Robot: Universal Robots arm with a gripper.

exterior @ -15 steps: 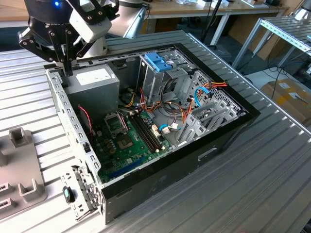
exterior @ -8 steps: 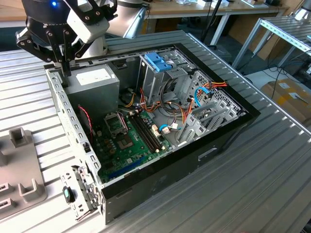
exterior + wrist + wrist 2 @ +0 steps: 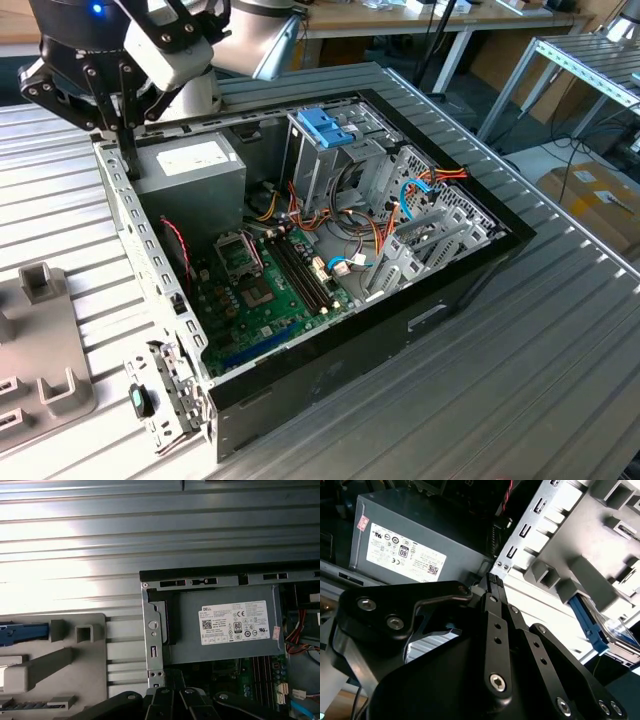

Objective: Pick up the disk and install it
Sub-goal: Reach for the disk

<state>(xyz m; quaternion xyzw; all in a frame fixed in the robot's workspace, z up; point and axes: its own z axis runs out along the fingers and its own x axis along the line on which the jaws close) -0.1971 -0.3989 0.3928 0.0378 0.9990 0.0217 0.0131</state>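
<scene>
gripper, at the far left corner of the case, looks pressed together on nothing beside the grey power supply; we think the blue-edged disk lies in the grey holder.

Exterior view: off the arm and high up, it looks slantwise down across the ribbed grey metal table from moderate distance. It takes in the whole open black computer case and the table's far edge.
First wrist view: looks straight down from moderate height over the case corner holding the grey metal power supply box with a white sticker. It also sees bare table and the grey plastic fixture block.
Second wrist view: very close and tilted, sighting along the black gripper in the foreground.
Shared: all three show the box, the fixture block and the case's perforated silver rear panel.
</scene>
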